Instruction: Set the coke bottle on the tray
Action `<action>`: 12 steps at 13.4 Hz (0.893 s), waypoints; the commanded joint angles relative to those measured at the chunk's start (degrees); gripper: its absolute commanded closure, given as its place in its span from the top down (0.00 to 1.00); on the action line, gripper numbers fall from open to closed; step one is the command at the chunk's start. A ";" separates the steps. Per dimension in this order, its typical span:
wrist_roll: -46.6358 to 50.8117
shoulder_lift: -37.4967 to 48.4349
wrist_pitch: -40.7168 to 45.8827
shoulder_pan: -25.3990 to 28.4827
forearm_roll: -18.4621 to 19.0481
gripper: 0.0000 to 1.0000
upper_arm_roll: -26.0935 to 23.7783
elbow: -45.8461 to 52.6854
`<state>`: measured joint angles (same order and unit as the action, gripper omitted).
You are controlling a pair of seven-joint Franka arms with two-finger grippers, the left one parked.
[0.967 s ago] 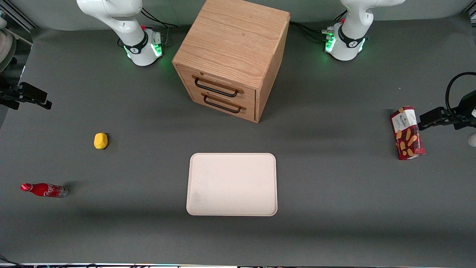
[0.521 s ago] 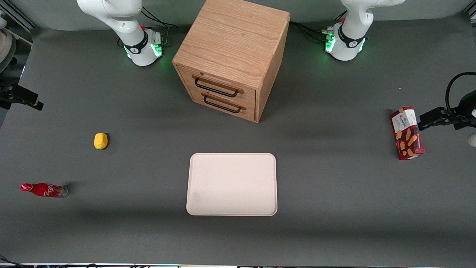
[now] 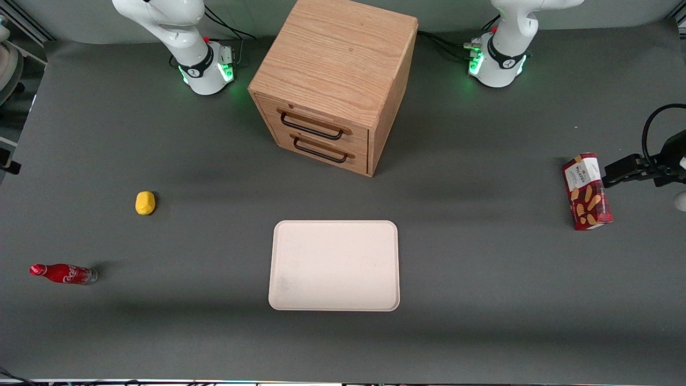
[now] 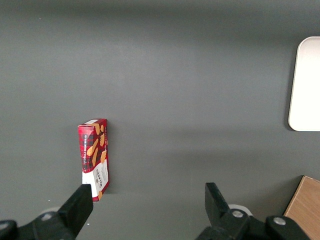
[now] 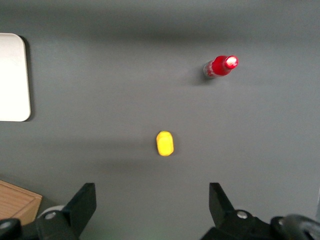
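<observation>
A: So, how far along was the job?

B: Hardly begun, I'd judge. The coke bottle (image 3: 63,273) stood on the grey table (image 3: 482,300) toward the working arm's end, well apart from the tray (image 3: 335,265), and nothing lay on the tray. Reaching, gripping, carrying and setting down were all left to do.

A: Where was the gripper (image 5: 152,202)?

B: High above the table, holding nothing. In the right wrist view its two dark fingers (image 5: 86,200) were spread wide, with bare grey surface between them. The bottle (image 5: 220,67) sat at about one o'clock from that gap, well apart from it, and a small yellow lemon-like object (image 5: 164,143) lay between, near twelve o'clock.

A: And from the front?

B: From the tray's centre the bottle sat at about nine o'clock, the yellow object (image 3: 144,203) at roughly ten, and the wooden two-drawer cabinet (image 3: 335,86) at twelve. A red snack box (image 3: 586,191) lay toward the parked arm's end.

A: What did the bottle look like?

B: Slim and red, with white script, a red cap and a silvery base. It appeared upright, since the wrist camera looked down on its cap. Narrow and tall, it would probably tip easily if nudged.
</observation>
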<state>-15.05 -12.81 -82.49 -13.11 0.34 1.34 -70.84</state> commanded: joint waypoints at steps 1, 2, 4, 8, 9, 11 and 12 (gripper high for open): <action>-6.29 -8.36 3.21 -4.89 -0.17 1.00 -2.56 11.67; -9.01 -10.20 3.21 -6.91 -0.17 1.00 -3.52 13.78; -15.15 -13.63 2.68 -10.95 -0.08 1.00 -4.24 17.13; -20.27 -15.84 -1.09 -13.60 0.18 1.00 -3.71 18.19; -21.68 -16.28 -1.97 -13.61 0.18 1.00 -3.54 18.28; -22.30 -17.77 -3.55 -13.61 0.18 1.00 -3.53 18.28; -22.48 -18.39 -4.26 -13.61 0.18 1.00 -3.62 18.37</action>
<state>-35.79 -28.60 -85.89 -26.73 0.35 -1.97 -55.26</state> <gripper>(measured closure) 0.000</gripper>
